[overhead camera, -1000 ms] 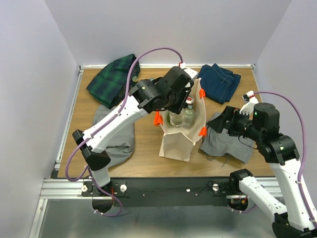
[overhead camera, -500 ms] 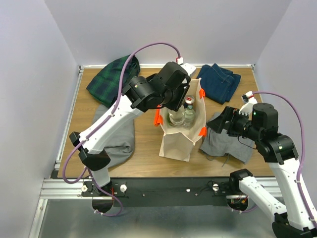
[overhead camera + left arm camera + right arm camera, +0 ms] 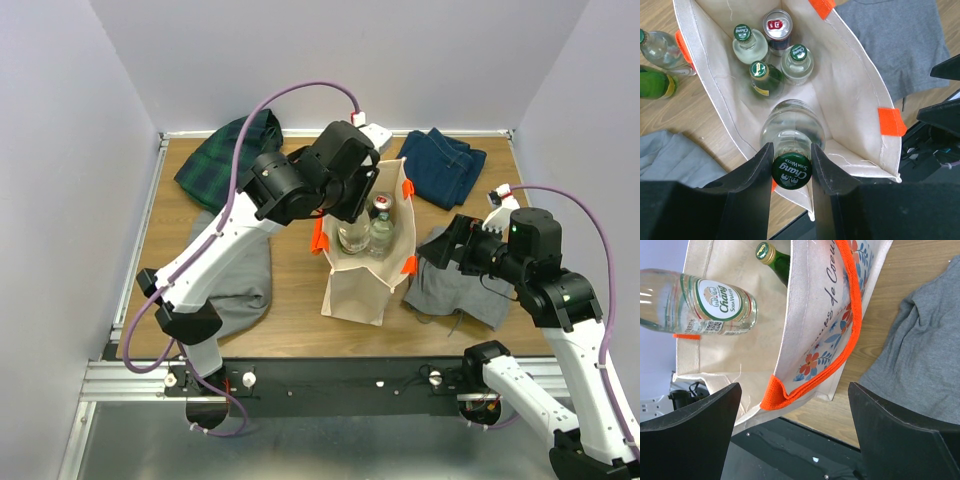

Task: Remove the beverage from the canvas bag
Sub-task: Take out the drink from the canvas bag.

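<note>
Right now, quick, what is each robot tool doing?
Left tool: closed on the clear soda bottle, at its cap.
Right tool: open, holding nothing.

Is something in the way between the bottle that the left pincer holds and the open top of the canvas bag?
Nothing visible. The left pincer is shut on the neck of the clear bottle, the canvas bag gapes open around it, and the orange handles sit aside at the rim.

Lab test booth: plain walls (image 3: 350, 60) box in a wooden table (image 3: 290, 300).
</note>
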